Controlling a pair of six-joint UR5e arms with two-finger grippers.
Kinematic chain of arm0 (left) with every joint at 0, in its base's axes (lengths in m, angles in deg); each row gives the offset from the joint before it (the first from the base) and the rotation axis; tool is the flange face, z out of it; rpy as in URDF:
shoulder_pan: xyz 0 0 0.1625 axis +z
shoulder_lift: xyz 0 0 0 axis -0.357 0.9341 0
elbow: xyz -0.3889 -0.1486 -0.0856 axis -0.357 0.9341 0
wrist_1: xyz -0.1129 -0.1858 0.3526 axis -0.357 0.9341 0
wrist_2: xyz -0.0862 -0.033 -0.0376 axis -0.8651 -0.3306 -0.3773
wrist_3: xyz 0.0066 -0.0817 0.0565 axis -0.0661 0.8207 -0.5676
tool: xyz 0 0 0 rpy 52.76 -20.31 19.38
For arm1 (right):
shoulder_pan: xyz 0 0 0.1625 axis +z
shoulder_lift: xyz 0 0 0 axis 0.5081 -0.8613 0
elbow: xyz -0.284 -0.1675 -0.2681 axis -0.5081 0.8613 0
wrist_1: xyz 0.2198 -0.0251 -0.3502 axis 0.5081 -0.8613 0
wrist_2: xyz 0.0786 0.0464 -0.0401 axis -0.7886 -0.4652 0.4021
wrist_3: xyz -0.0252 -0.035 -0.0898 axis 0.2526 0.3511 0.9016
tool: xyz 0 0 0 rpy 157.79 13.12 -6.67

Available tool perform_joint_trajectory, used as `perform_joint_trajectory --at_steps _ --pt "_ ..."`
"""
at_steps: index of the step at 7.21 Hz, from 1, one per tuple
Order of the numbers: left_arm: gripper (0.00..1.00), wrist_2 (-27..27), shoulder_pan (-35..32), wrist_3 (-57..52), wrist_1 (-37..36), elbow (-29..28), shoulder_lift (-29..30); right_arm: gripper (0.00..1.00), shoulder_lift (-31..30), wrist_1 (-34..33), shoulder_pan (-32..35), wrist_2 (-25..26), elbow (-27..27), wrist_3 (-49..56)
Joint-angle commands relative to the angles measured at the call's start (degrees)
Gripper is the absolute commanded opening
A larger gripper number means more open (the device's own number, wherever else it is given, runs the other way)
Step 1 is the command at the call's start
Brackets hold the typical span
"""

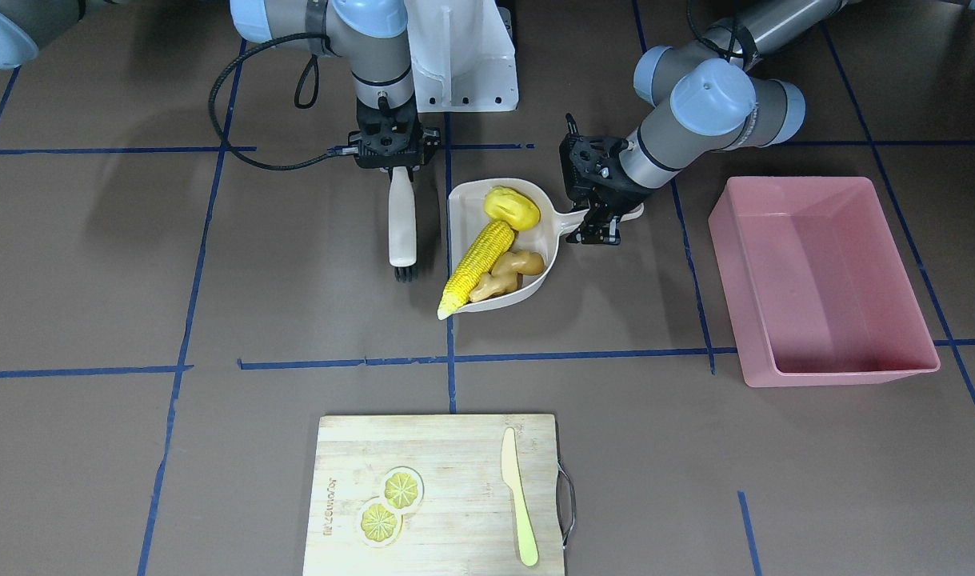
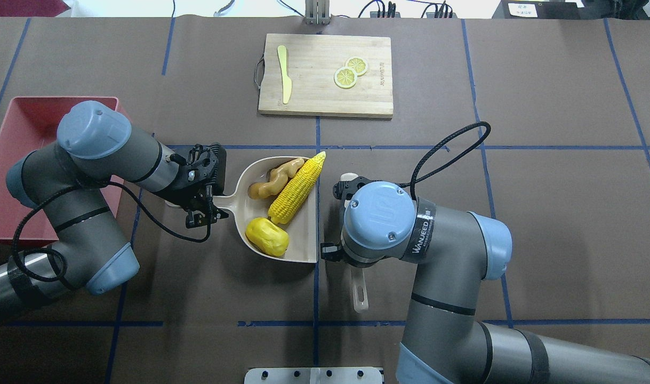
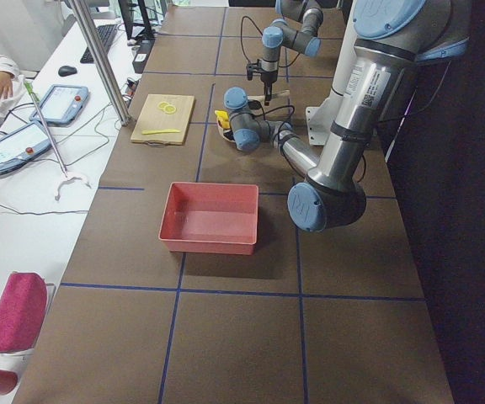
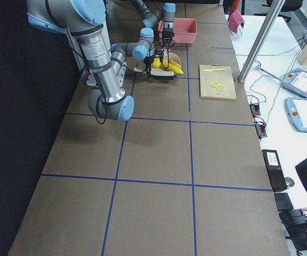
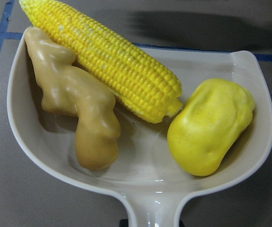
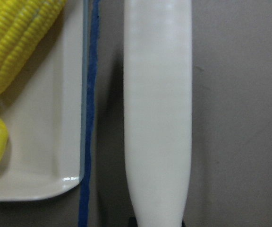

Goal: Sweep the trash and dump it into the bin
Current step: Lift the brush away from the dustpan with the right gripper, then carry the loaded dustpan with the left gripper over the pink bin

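Note:
A beige dustpan [image 1: 463, 220] holds the corn cob [image 1: 479, 262], the yellow lump [image 1: 511, 206] and the tan ginger root [image 1: 513, 272]. The corn's tip sticks out over the pan's open edge. My left gripper [image 1: 595, 216] is shut on the dustpan's handle [image 2: 223, 201]. The left wrist view shows the corn [image 5: 107, 61], the ginger [image 5: 79, 109] and the lump [image 5: 211, 125] in the pan. My right gripper [image 1: 399, 164] is shut on a white brush [image 1: 402, 224] that lies beside the pan's open edge. The pink bin [image 1: 823, 280] stands apart, beyond my left arm.
A wooden cutting board [image 1: 455, 448] with two lemon slices [image 1: 391, 504] and a yellow-green knife [image 1: 519, 496] lies at the far side of the table. The white robot base mount [image 1: 463, 56] is behind the pan. Blue tape lines cross the brown table.

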State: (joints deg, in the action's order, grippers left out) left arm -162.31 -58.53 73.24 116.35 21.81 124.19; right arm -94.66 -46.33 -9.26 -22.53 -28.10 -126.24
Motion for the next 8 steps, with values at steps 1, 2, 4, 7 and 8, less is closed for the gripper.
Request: perform_joint_trajectory --at_steps 1,2,4,7,8 --pt "0.00 -0.03 -0.44 3.66 0.08 2.02 -0.25 0.00 -0.70 -0.16 3.23 -0.15 0.17 4.48" --pt "0.00 -0.12 -0.88 3.78 0.08 3.60 -1.12 0.00 -1.05 -0.07 3.50 0.11 0.26 4.68" --pt "0.00 -0.91 -3.86 3.60 7.40 4.93 -6.72 0.00 -1.49 0.11 3.51 0.02 0.26 4.68" --pt "0.00 -14.41 -15.52 3.52 9.04 3.71 -8.85 0.00 -1.50 0.11 3.33 0.02 0.35 4.68" --pt "0.00 -14.88 -18.34 3.08 9.04 3.62 -9.99 0.00 -1.58 0.11 3.33 0.11 0.35 4.68"
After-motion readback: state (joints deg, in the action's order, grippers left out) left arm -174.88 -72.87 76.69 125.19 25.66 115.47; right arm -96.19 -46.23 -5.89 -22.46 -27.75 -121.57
